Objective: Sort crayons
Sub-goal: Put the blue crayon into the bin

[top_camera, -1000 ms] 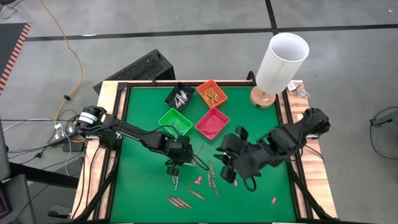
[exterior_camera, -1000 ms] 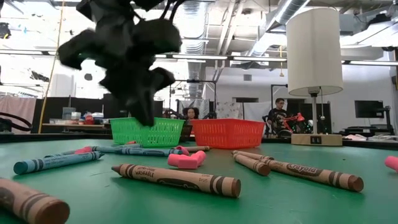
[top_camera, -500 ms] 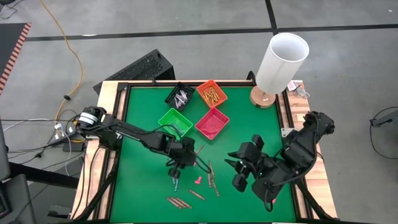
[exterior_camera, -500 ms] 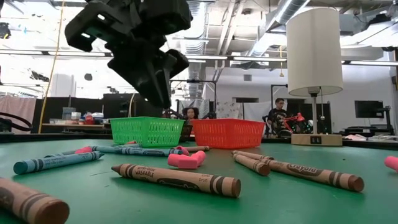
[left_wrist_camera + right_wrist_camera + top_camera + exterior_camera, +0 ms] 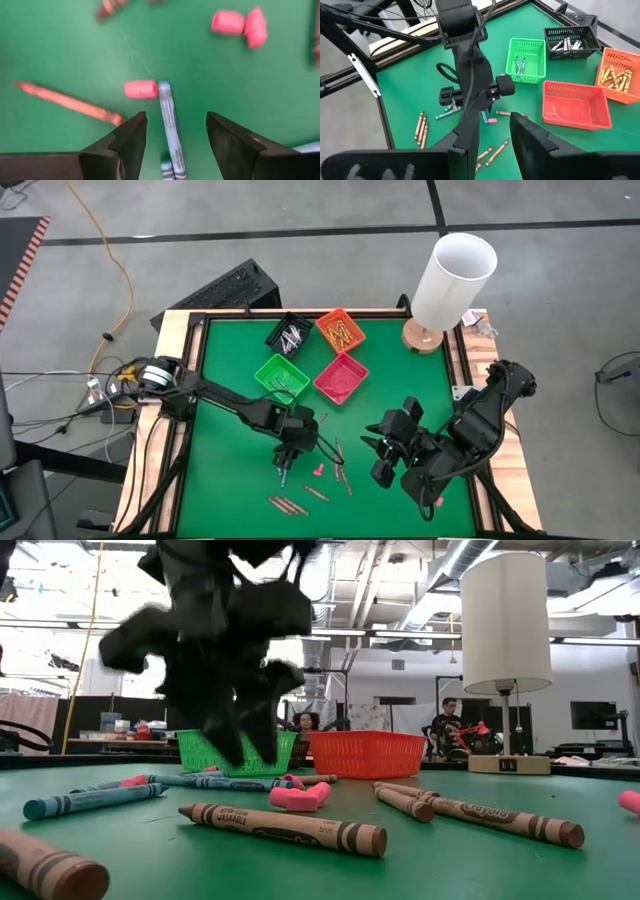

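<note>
step in hand: the left pincer (image 5: 285, 463) is seen low over the green table (image 5: 220, 480), near its centre, its jaws spread and empty; a blue crayon (image 5: 171, 131) lies flat on the felt between the two fingers (image 5: 125, 145). a pick of this crayon is judged to be under way.

next move: a short descent and a closing across the crayon's narrow width is called for, then a carry toward 12 o'clock to the green bin (image 5: 282, 375), where blue sticks are already seen. the pink bit (image 5: 141, 89) touching the crayon's tip is best left out of the grip.

right pincer: the right pincer (image 5: 382, 460) is held above the table at about 4 o'clock, jaws parted, nothing held.

crayons: thin round sticks in matte paper wraps with printed bands; brown ones (image 5: 285, 827) lie scattered from the centre toward 6 o'clock, blue ones (image 5: 90, 800) flat close by. rolling under a sideways push is judged likely.

bins: four small square baskets of latticed plastic are grouped at 12 o'clock: black bin (image 5: 288, 334) with grey sticks, orange bin (image 5: 341, 331) with yellow ones, green bin, red bin (image 5: 341, 378).

table surface: green felt inside a wooden frame, soft and of low slip.

lamp: a white cylindrical shade (image 5: 454, 280) on a round wooden base is seen at 2 o'clock.
</note>
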Motion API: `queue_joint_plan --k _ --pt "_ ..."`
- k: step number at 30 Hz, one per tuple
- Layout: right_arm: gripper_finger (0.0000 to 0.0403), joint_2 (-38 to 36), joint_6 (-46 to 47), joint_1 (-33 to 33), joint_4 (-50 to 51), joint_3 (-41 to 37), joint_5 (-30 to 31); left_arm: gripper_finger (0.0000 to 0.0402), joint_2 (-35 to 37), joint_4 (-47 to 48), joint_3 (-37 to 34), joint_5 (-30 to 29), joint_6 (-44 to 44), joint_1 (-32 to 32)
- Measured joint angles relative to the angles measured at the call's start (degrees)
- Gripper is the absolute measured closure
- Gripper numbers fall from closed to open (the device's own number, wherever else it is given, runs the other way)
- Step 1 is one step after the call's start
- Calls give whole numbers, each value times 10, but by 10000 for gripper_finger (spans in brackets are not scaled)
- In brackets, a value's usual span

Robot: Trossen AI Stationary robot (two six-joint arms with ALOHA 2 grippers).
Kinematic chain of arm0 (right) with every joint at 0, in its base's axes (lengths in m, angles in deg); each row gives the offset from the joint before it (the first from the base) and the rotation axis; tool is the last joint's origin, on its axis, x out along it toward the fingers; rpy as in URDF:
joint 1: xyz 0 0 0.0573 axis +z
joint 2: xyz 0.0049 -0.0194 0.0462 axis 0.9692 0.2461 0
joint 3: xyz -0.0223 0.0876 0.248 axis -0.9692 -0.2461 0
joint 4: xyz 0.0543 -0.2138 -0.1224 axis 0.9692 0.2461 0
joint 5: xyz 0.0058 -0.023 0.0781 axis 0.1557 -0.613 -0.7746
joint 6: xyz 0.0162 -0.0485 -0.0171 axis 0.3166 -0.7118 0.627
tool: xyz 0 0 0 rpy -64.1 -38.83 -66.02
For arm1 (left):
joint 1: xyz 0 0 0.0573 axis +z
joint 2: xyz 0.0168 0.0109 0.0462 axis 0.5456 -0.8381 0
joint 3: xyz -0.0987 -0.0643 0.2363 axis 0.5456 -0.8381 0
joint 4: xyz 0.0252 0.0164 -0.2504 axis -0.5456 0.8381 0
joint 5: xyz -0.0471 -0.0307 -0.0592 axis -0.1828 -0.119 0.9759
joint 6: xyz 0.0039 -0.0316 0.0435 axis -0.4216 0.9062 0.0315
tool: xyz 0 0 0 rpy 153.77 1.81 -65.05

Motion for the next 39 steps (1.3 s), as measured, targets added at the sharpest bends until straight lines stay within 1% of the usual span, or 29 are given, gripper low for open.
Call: queue_joint_plan --k 5,9,12,16,17,23,24,26,29,32,35,39 --pt "273 0 1 0 -3 0 -7 223 -36 4 2 8 12 -3" --pt "273 0 2 0 -4 0 -9 255 -53 12 3 6 38 -3" --pt "273 0 2 0 -5 0 -10 301 -53 23 3 -1 54 -3" --pt "273 0 2 0 -3 0 -10 381 -55 36 2 -5 65 -1" --pt "272 0 2 0 -3 0 -10 388 -55 36 2 -8 69 -1" --pt "272 0 0 2 -5 0 -6 392 -47 34 2 -21 102 -1" --pt "273 0 0 5 -6 0 5 395 -42 29 2 -21 109 -1" --pt "273 0 0 18 -7 0 49 397 -29 23 1 -22 120 -1" --pt "273 0 0 45 0 0 123 397 -3 28 -2 -41 141 1" --pt "273 0 1 71 4 0 176 398 35 15 0 -55 164 2" --pt "273 0 13 86 4 0 202 397 76 16 0 -63 182 2" --pt "273 0 22 92 2 -1 214 397 146 -2 0 -99 207 2"
